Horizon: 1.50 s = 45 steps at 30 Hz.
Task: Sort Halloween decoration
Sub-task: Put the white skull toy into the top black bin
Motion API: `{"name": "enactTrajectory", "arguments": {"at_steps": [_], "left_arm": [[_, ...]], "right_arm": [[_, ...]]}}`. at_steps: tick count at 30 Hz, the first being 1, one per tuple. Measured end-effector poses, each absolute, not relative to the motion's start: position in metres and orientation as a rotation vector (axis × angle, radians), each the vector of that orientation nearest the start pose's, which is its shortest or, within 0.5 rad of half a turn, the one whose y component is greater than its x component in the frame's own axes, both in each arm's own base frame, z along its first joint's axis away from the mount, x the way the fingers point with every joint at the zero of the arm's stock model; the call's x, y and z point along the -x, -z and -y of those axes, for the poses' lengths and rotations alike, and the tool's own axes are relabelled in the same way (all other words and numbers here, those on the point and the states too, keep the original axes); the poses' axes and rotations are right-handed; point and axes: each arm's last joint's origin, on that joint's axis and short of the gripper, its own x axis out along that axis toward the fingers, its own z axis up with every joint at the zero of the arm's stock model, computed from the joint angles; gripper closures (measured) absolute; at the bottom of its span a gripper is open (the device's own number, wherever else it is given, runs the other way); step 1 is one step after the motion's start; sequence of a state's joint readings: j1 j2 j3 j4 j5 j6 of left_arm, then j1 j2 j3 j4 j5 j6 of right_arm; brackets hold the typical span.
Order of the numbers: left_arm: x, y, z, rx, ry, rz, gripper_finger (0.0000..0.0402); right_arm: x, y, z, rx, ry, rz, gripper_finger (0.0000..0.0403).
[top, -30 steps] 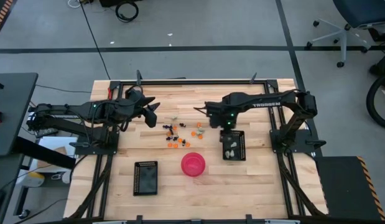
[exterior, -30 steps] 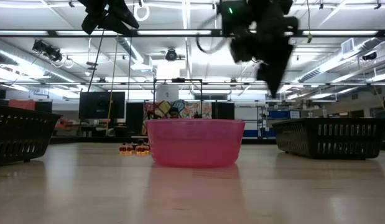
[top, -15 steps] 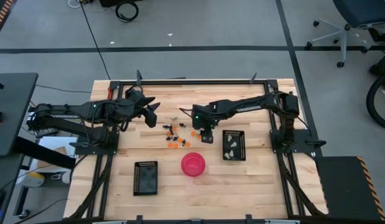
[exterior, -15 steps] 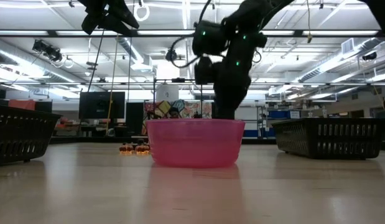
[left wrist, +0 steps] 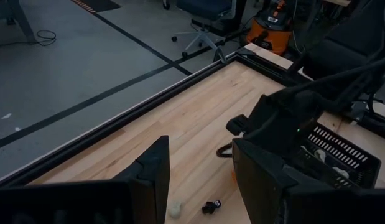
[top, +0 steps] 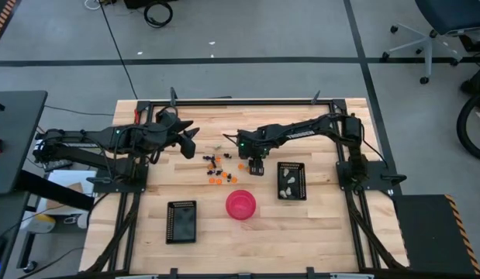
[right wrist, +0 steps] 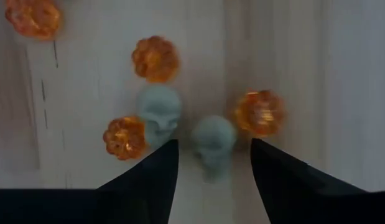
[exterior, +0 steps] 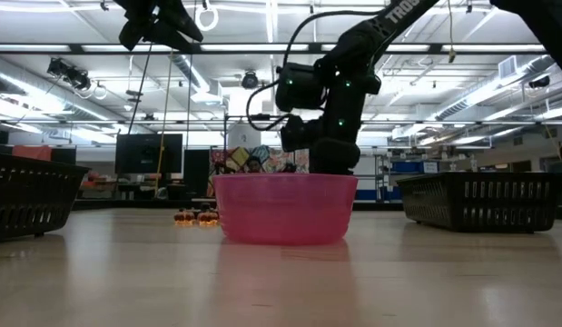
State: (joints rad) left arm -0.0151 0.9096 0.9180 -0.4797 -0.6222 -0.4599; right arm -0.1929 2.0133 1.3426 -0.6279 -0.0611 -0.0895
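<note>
The Halloween decoration (top: 220, 164) is a scatter of tiny orange, black and pale pieces lying on the table's middle. My right gripper (top: 257, 166) hangs over the scatter's right end, pointing down, open. In the right wrist view its fingers (right wrist: 156, 177) stand on either side of a pale skull piece (right wrist: 214, 140), with a second skull (right wrist: 159, 112) and orange pumpkins (right wrist: 259, 112) close by. I see no touch. My left gripper (top: 191, 142) waits open, raised above the table left of the scatter; a pale piece (left wrist: 174, 210) lies below it.
A pink bowl (top: 240, 204) sits near the front middle. One black grid tray (top: 182, 221) lies at front left; another (top: 291, 180), holding pale pieces, lies right of the right gripper. In the low view the bowl (exterior: 285, 207) hides the right gripper's fingertips.
My right arm has swung from above the right tray toward the table's left and come down over the scatter of pieces, most of it in the first half second, then settling slightly lower. The pieces have stayed put.
</note>
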Motion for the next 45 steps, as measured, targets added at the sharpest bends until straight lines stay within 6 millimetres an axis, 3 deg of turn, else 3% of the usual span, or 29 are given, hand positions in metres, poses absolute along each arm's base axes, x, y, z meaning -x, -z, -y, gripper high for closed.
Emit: {"name": "enactTrajectory", "arguments": {"at_steps": [7, 17, 22, 30, 38, 45], "left_arm": [[-0.184, -0.332, -0.014, 0.288, -0.686, -0.31, 0.0253], [-0.184, -0.332, -0.014, 0.288, -0.686, -0.311, 0.0253], [-0.184, -0.332, -0.014, 0.288, -0.686, -0.311, 0.0253], [-0.184, -0.332, -0.014, 0.288, -0.686, -0.311, 0.0253], [-0.184, -0.332, -0.014, 0.288, -0.686, -0.311, 0.0253], [-0.184, -0.332, -0.014, 0.287, -0.686, -0.312, 0.0253]], "right_arm": [[-0.384, -0.141, 0.069, -0.07, 0.056, -1.286, 0.0233], [-0.383, -0.141, 0.069, -0.057, 0.044, -1.297, 0.0323], [-0.378, -0.145, 0.068, -0.062, 0.038, -1.325, 0.0334], [-0.36, -0.18, 0.063, -0.083, 0.007, -1.347, 0.0334], [-0.317, -0.23, 0.049, -0.255, -0.11, -1.449, 0.0328], [-0.299, -0.239, 0.044, -0.29, -0.115, -1.547, 0.0309]]}}
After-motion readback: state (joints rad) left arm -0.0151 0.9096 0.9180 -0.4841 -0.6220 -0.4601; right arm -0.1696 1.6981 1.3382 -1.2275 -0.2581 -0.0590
